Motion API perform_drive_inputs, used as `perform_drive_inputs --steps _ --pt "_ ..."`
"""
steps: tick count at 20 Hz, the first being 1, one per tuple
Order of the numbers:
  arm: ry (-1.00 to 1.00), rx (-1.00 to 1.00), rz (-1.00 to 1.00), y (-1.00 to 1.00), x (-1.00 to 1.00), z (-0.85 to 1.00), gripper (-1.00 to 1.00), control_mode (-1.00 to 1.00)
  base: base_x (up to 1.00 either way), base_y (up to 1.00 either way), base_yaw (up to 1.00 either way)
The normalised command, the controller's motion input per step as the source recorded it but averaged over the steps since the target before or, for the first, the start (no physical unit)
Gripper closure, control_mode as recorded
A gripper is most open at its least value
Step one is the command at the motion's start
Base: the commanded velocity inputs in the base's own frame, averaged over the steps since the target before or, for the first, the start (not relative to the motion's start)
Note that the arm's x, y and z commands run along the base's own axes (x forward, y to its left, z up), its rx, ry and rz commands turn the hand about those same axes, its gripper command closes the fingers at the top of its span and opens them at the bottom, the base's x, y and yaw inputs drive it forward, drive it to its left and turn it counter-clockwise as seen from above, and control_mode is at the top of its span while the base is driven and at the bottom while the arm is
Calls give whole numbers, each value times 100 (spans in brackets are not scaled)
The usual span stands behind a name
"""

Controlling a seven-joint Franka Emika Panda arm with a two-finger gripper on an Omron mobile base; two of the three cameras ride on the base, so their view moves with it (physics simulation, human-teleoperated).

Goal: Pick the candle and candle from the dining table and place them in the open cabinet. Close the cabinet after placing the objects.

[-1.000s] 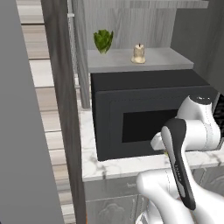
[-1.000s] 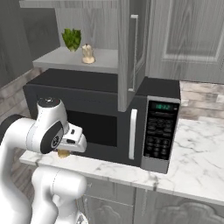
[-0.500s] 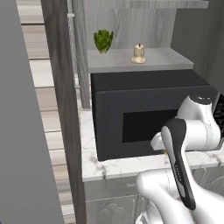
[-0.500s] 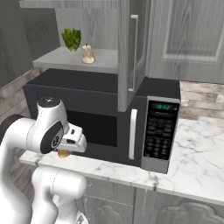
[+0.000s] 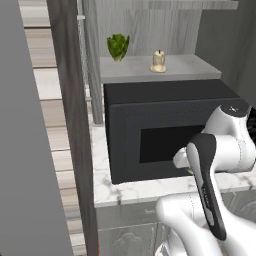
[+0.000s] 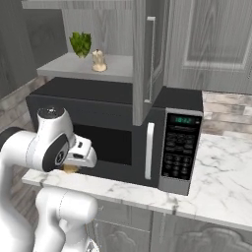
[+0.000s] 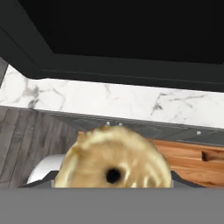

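Note:
The cream candle stands upright on the pale shelf of the open cabinet, beside a green plant. The squat tan-gold candle sits between my fingers, with my gripper shut on it. In the right base view the gripper hangs low in front of the black microwave's left half, and the tan-gold candle peeks out below the hand. The cabinet's doors stand open on both sides. The dining table is only partly in view.
A black microwave fills the marble counter below the shelf. A green plant occupies the shelf's left part. The open right door hangs over the microwave's top.

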Motion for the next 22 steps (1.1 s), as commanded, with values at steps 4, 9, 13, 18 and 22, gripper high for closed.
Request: perform_drive_inputs --steps 4,9,13,18,22 --pt "-7 -3 0 4 4 49 100 -100 0 0 0" --pt "-1 -2 0 0 4 45 100 -100 0 0 0" --pt "-1 -1 0 -1 7 34 100 -100 0 0 0" --pt "-4 0 0 0 16 29 100 -100 0 0 0" --pt "-11 0 0 0 32 18 100 -100 0 0 0"
